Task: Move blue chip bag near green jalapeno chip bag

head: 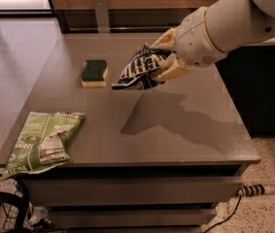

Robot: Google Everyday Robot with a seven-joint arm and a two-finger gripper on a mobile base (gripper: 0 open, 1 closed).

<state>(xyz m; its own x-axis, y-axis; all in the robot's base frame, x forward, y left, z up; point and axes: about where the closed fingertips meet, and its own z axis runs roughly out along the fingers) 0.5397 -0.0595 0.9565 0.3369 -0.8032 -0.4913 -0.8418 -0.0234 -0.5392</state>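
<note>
My gripper [163,57] is shut on the blue chip bag [138,69], a crumpled dark navy foil bag with white lettering. It holds the bag in the air above the middle of the grey table [185,125], just right of the sponge. The green jalapeno chip bag [43,142], flat and light green with a white label, lies at the table's front left corner, well to the left of and nearer than the held bag.
A dark green-and-yellow sponge [94,73] sits on the table at the back left. Cables and a black object [1,208] lie on the floor by the front left corner. A dark cabinet [263,86] stands to the right.
</note>
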